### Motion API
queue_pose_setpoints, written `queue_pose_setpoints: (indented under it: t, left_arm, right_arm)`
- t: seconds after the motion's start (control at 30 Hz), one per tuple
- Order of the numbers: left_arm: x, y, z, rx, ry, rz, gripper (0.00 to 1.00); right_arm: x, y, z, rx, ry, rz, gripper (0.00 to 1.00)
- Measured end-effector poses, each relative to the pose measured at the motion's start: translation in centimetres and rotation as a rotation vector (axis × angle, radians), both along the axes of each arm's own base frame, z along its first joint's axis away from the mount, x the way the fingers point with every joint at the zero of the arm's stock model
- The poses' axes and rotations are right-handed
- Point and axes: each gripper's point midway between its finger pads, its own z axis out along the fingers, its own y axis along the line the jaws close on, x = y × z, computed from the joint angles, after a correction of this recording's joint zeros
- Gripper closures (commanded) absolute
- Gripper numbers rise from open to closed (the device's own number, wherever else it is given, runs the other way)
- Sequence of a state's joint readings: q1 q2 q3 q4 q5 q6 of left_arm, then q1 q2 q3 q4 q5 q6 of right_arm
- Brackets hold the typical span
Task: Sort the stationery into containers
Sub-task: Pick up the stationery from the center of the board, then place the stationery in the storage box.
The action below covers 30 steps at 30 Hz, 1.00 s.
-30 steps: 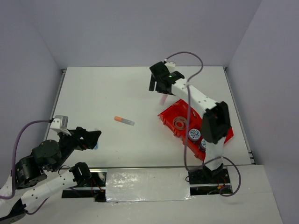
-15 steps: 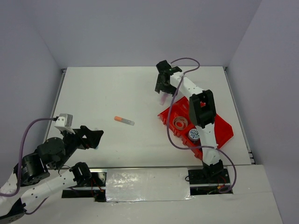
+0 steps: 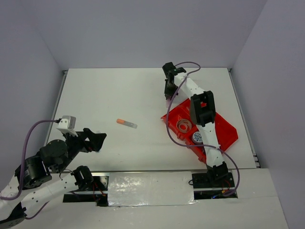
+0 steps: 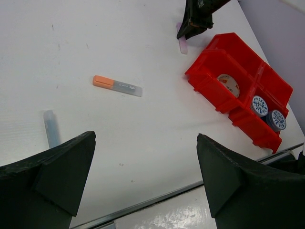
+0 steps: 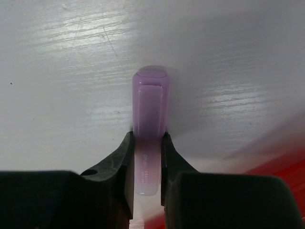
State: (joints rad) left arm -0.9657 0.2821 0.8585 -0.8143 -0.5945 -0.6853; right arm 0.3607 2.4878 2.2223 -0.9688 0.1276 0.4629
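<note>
- Grip: right gripper [image 5: 145, 143] is clamped on the pink stick [image 5: 149, 105], one finger pressed to each side. The stick lies low over the table [image 3: 105, 95], just off the far-left corner of the red tray [image 3: 229, 131].
- Inside the tray: clear tape ring [image 4: 228, 85] in one compartment, two blue-white rolls [image 4: 259, 105] side by side past a divider, toward the tray's near end.
- Orange-tipped marker [image 3: 127, 123] lies flat on the table, well left of the tray.
- Light blue pen [image 4: 50, 128] lies farther left of the tray, beyond the marker.
- Left gripper [image 4: 145, 157] has its jaws spread wide and holds nothing, hanging far left of the tray.
</note>
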Motion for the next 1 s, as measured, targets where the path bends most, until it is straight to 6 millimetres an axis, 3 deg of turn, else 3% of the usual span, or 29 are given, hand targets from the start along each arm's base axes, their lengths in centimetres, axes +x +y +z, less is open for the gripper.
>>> queue_pose_setpoints:
  t: [0.03,0.2,0.4,0.5,0.67,0.83,0.9,1.0]
  left_arm:
    - [0.0,-0.1,0.0,0.001,0.001,-0.001,0.01]
    - [0.1,-0.4,-0.1,0.008,0.008,-0.010,0.01]
    - [0.1,-0.6,-0.2,0.012,0.014,-0.018,0.01]
    - [0.0,-0.7,-0.2,0.012,0.015,-0.023,0.01]
    - [0.0,-0.7,-0.2,0.011,0.015,-0.023,0.01]
    - [-0.1,-0.6,-0.1,0.001,0.008,-0.024,0.01]
    - [-0.2,-0.5,0.1,-0.008,0.002,-0.025,0.01]
    - [-0.2,-0.5,0.3,-0.019,-0.006,-0.029,0.01]
  right_arm:
    - [0.0,0.0,0.1,0.010,0.004,0.007,0.98]
    - [-0.1,0.8,0.2,0.028,0.006,0.065,1.00]
    - [-0.7,3.7,0.7,0.181,-0.032,0.157,1.00]
    - [-1.4,5.6,2.0,0.257,-0.064,0.204,1.00]
    - [-0.8,7.9,7.8,0.345,-0.194,0.263,1.00]
    - [-0.9,8.2,14.4,0.395,-0.319,0.282,1.00]
    - [-1.6,7.6,17.1,0.406,-0.373,0.276,1.00]
    - [-4.8,5.4,20.3,0.406,-0.437,0.243,1.00]
